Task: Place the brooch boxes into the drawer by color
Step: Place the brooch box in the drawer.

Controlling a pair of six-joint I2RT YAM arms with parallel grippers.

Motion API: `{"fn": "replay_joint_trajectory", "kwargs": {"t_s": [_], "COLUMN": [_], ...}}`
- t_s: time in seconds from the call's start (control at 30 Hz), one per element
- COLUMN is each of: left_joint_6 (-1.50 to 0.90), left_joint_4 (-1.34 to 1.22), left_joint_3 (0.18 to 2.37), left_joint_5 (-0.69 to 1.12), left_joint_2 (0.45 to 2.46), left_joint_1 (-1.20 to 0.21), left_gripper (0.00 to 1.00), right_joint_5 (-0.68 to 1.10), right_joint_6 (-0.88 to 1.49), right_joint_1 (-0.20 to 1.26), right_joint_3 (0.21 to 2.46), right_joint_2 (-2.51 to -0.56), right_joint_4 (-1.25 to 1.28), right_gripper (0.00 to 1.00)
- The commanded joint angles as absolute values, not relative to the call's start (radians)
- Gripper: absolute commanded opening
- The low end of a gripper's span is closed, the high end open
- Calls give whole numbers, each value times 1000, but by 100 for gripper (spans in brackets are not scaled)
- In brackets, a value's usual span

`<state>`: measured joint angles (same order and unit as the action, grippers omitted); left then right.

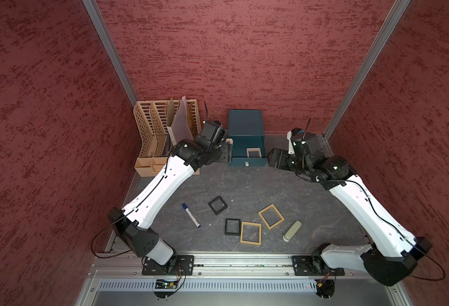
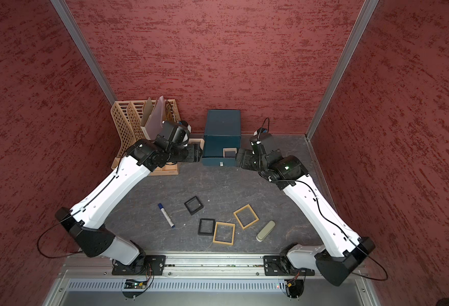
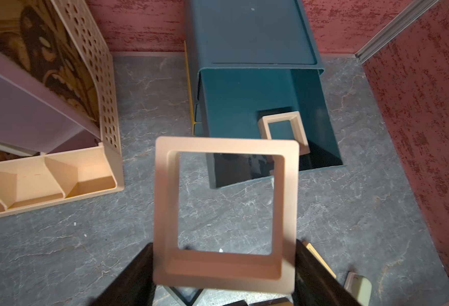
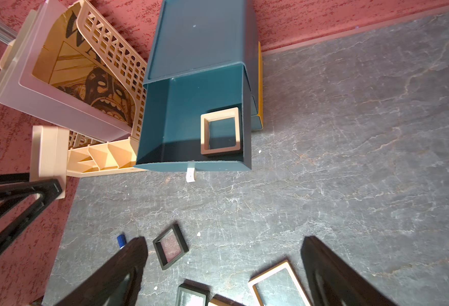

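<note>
Clamping a pale beige brooch box (image 3: 162, 198), the left gripper (image 3: 223, 265) hangs just beside the open drawer (image 1: 236, 162), which lies between it and the empty, wide-open right gripper (image 4: 223, 241).

In both top views the light was even and soft, with no clear source. The arms (image 1: 160, 190) cast only faint shadows on the counter (image 1: 257, 185). The pictures were a bit grainy, and the walls (image 1: 32, 132) leaned out at the edges.

The left wrist view was warm and bright. The beige box (image 3: 226, 212) was close to the lens and blurry, like the left claw's fingers (image 3: 128, 278). The drawer (image 3: 244, 106) floor shone like a mirror near its front.

In the right wrist view, the right claw's fingers (image 4: 117, 273) were dark and fuzzy.
</note>
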<state>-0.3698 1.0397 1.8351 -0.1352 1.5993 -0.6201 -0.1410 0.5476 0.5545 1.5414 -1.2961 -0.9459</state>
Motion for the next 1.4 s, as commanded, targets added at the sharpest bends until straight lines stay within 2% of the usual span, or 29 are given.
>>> {"fn": "replay_joint_trajectory", "kwargs": {"t_s": [0.0, 0.4, 1.37], "left_joint_6": [-395, -465, -481], "left_joint_4": [1117, 1270, 1366], "left_joint_3": [1943, 2313, 2605], "left_joint_5": [-109, -127, -293], "left_joint_2": [1686, 2004, 2326], "left_joint_1": [-641, -649, -653], "left_gripper": [55, 52, 49], "right_joint_5": [-185, -224, -215], "right_joint_6": [566, 592, 607], "right_joint_1": [553, 540, 535], "right_joint_3": [1532, 1489, 1465], "right_joint_2": [-1293, -1277, -1259], "right_joint_4": [-931, -931, -931], "right_gripper": [97, 97, 97]}}
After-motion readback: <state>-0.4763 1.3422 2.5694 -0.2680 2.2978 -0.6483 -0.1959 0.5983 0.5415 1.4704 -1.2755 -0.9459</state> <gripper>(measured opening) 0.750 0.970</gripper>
